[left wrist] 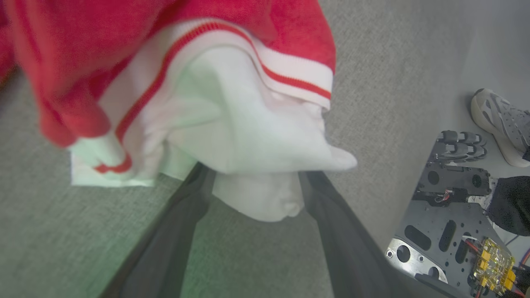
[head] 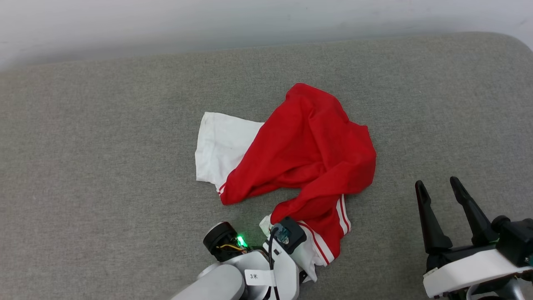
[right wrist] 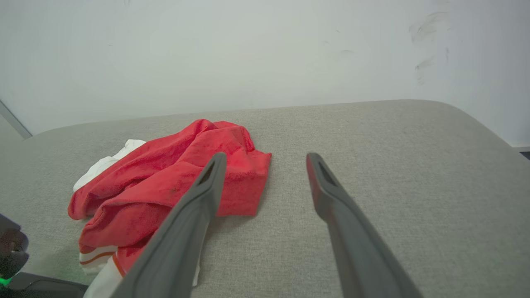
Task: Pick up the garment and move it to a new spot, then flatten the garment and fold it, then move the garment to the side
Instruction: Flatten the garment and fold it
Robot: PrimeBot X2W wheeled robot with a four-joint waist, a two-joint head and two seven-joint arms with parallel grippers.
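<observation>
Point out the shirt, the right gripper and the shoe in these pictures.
shirt (head: 308, 146), head view, on its crumpled red body.
right gripper (head: 437, 182), head view, midway between the tips of its open fingers.
shoe (left wrist: 499, 122), left wrist view, on its pale grey upper.

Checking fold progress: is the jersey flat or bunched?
Bunched: the garment lies crumpled on the grey surface, red folds heaped over one white sleeve.

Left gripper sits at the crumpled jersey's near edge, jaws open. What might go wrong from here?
1. The left gripper straddles only a bunched white fold of the garment; closing may pinch several layers, or so little that the fold slips out.
2. The right gripper is open and apart from the garment on the right, so a one-handed lift would likely leave it tangled.
</observation>
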